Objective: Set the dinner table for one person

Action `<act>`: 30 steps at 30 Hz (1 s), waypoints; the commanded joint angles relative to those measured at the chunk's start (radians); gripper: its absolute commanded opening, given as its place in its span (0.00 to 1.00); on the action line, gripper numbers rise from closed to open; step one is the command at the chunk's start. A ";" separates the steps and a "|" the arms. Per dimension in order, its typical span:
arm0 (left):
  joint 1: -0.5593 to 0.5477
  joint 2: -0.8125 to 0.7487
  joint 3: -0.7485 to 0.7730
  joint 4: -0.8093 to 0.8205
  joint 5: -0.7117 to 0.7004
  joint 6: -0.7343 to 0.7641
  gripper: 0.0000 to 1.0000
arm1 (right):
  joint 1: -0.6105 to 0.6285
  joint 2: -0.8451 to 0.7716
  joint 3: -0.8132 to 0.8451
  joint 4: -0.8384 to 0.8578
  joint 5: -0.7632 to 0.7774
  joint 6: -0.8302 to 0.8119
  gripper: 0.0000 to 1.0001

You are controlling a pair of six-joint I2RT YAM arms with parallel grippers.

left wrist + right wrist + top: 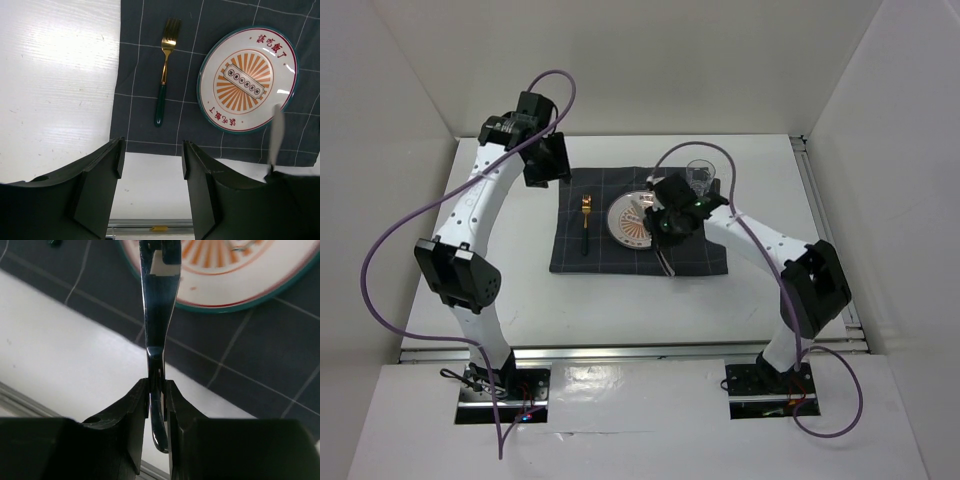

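Note:
A dark grey grid cloth (575, 250) lies on the white dinner table (620, 300). On the cloth are a round patterned plate (632, 220) (247, 80), a gold fork with a dark green handle (586, 222) (165, 75) to its left, and a clear glass (701, 176) at the back right. My right gripper (665, 240) (158, 382) is shut on the dark glossy handle of a knife (161, 315) (667, 262), held over the plate's right part and the cloth's near edge. My left gripper (542, 178) (152, 150) is open and empty, raised off the cloth's back-left corner.
White walls close in the table at the back and both sides. A metal rail (620, 352) runs along the near edge and another (820, 230) along the right side. Purple cables (395, 250) loop from both arms.

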 commanded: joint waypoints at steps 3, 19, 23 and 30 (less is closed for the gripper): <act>0.012 0.000 0.036 0.008 0.030 0.012 0.66 | -0.129 0.013 0.058 -0.051 -0.053 0.097 0.07; 0.030 0.030 0.070 0.004 0.041 0.051 0.66 | -0.340 0.115 0.017 0.013 -0.047 0.214 0.06; 0.050 0.030 0.070 0.004 0.041 0.060 0.66 | -0.372 0.160 0.058 0.013 -0.027 0.226 0.06; 0.061 -0.003 0.024 0.017 0.050 0.060 0.66 | -0.392 0.240 0.104 0.024 -0.004 0.217 0.06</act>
